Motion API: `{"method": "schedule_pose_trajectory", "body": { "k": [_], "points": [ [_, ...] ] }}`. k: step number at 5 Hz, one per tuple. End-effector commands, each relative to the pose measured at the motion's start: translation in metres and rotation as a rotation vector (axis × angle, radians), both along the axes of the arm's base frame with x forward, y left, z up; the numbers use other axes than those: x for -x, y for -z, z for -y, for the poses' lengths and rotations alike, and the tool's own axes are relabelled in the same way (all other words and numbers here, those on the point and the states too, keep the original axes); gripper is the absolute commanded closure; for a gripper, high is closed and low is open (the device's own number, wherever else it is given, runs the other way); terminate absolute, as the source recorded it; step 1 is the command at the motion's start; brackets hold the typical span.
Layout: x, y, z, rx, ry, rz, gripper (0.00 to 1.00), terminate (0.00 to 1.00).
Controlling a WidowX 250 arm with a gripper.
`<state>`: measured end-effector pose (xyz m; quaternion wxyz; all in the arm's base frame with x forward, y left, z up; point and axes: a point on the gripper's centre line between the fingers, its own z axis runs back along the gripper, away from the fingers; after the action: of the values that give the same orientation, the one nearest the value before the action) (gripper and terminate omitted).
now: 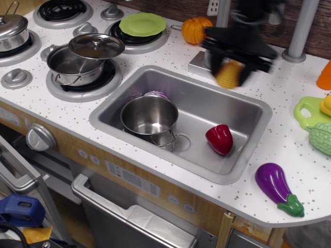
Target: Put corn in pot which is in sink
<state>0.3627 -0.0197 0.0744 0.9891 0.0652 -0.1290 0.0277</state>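
My gripper [230, 71] is shut on the yellow corn [229, 75] and holds it in the air above the far edge of the sink [243, 155], in front of the faucet. The picture of it is motion-blurred. The shiny lidless pot [150, 115] stands upright in the left part of the sink, empty, well to the lower left of the gripper. A purple item [156, 94] shows just behind the pot.
A red pepper [220, 139] lies in the sink's right part. The faucet [222, 15] stands behind the gripper. An orange pumpkin [196, 30], a green plate [143, 24] and a lidded pot [83, 58] are on the stove side. A purple eggplant [276, 185] and green toys [315, 124] lie right.
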Motion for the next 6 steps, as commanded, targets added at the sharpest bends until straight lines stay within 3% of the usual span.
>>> {"method": "schedule_pose_trajectory", "body": {
  "k": [1, 3, 5, 6],
  "points": [
    [0.032, -0.012, -0.040, -0.015, 0.004, 0.091, 1.00, 0.00],
    [0.055, 0.027, -0.067, 0.025, 0.025, 0.142, 1.00, 0.00],
    [0.048, 0.049, -0.087, 0.068, 0.066, 0.165, 1.00, 0.00],
    [0.043, 0.054, -0.090, 0.075, 0.094, 0.179, 0.00, 0.00]
  ]
}}
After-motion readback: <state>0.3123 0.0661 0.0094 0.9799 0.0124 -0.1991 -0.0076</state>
